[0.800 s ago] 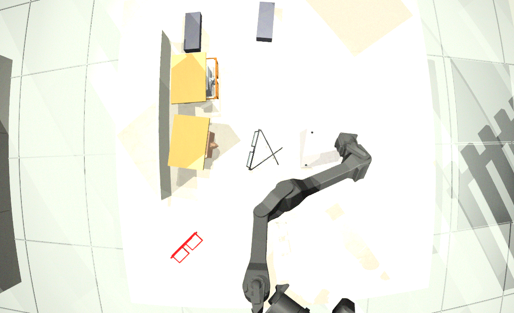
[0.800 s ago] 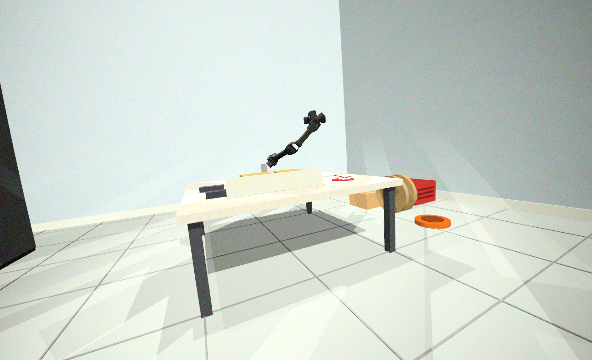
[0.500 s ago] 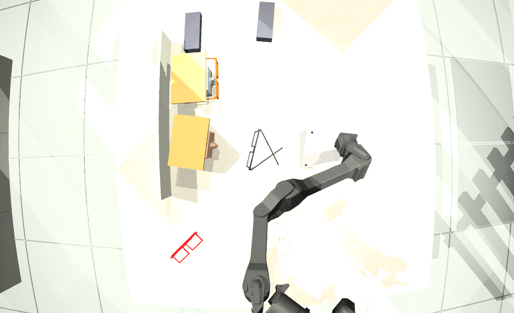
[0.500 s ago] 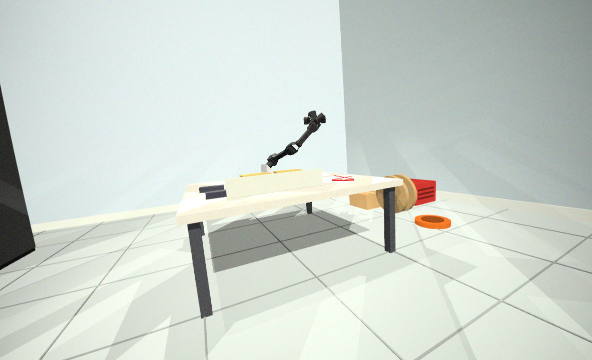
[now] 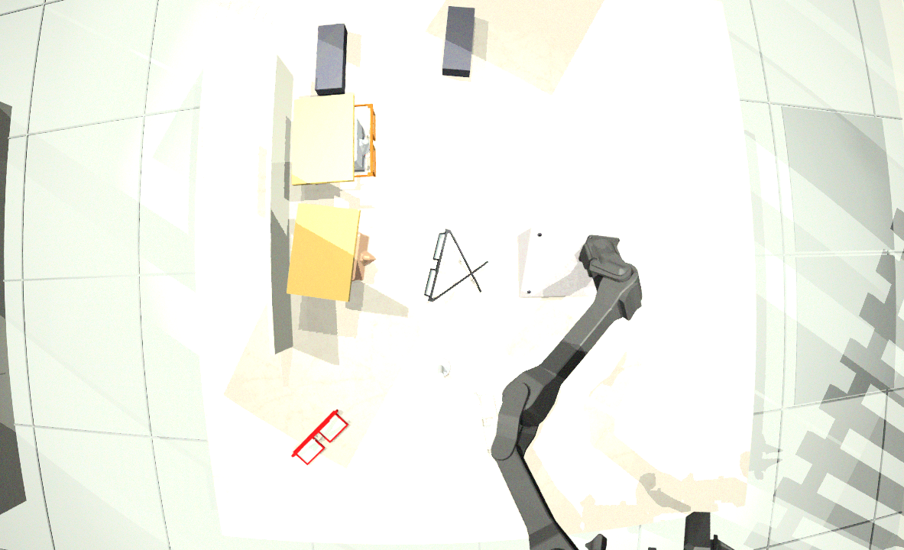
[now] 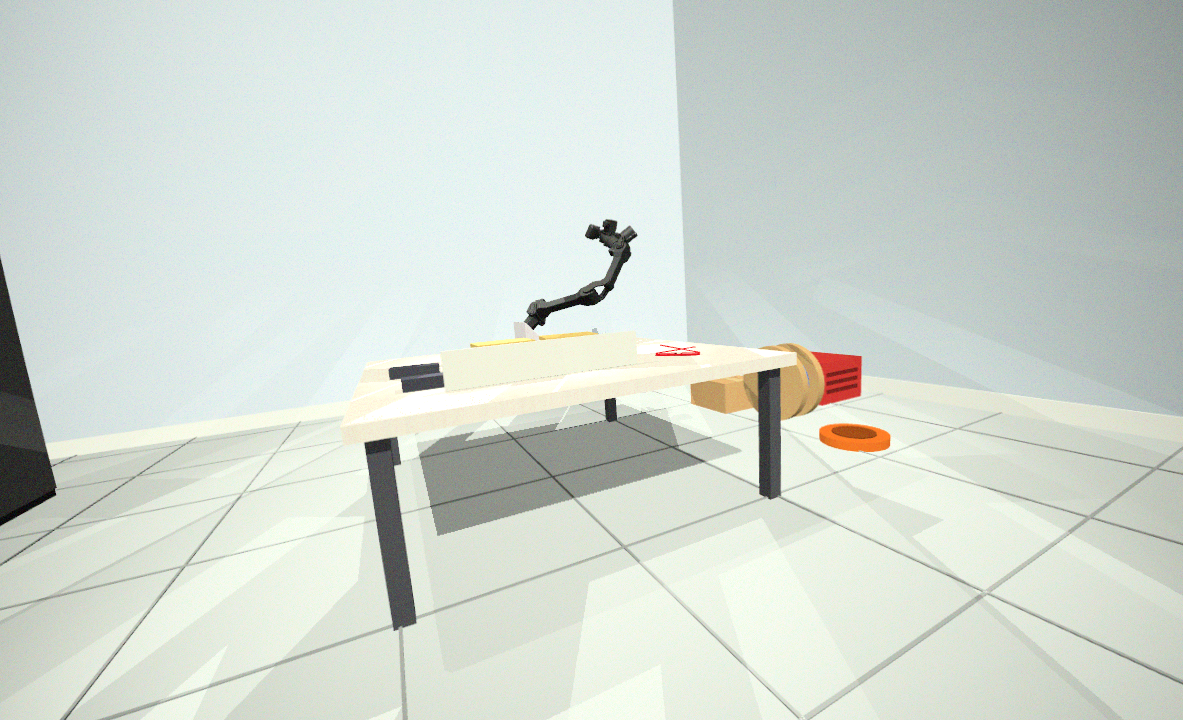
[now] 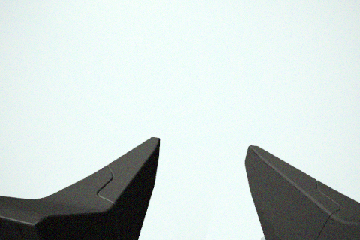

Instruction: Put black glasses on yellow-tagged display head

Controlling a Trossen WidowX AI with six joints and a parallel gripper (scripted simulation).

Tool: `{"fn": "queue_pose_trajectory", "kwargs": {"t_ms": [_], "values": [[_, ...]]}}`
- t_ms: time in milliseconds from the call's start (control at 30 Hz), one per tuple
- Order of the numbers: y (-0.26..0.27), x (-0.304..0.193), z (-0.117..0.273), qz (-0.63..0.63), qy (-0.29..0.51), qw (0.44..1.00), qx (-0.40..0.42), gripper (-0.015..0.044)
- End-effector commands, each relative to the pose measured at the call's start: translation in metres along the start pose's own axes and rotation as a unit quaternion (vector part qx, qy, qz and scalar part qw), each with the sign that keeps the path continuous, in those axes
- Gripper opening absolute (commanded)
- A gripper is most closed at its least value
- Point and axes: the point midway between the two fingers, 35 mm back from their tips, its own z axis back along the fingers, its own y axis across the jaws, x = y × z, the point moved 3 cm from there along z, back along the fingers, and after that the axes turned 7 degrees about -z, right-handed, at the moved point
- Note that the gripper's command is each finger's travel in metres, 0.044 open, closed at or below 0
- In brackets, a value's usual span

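The black glasses (image 5: 471,273) lie on the table with their temples crossing, between the heads and the arm's base. One head (image 5: 367,257), tan with a pointed nose, shows under a yellow-orange board. The other head (image 5: 362,147) is grey, under a paler board, with an orange frame (image 5: 373,156) at its face. No tag can be made out on either head, and both are mostly hidden from above. My gripper (image 7: 203,150) is partly open and empty, its fingers against a pale blank background. It is far from the glasses, beyond the lower right of the table.
Red glasses (image 5: 315,432) (image 6: 676,353) lie at the table's lower left. Two dark blocks (image 5: 331,58) (image 5: 458,39) lie near the heads. An upright panel (image 5: 282,273) (image 6: 537,362) stands behind the heads. The arm bends around the right side of the table.
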Motion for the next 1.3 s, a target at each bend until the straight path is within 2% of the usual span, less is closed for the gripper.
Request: {"fn": "queue_pose_trajectory", "kwargs": {"t_ms": [0, 167, 300, 433, 600, 867, 1100, 1267], "values": [[0.026, -0.020, -0.044, -0.079, 0.026, 0.990, 0.111, 0.0200], [0.079, -0.040, -0.088, -0.167, 0.075, 0.951, 0.250, 0.0200], [0.133, -0.051, -0.108, -0.222, 0.128, 0.900, 0.353, 0.0200], [0.192, -0.060, -0.112, -0.261, 0.190, 0.836, 0.444, 0.0200], [0.257, -0.063, -0.099, -0.287, 0.256, 0.760, 0.523, 0.0200], [0.364, -0.078, -0.035, -0.266, 0.406, 0.613, 0.624, 0.0200], [0.431, -0.099, 0.060, -0.194, 0.542, 0.487, 0.657, 0.0200], [0.454, -0.123, 0.134, -0.105, 0.598, 0.437, 0.663, 0.0200]]}}
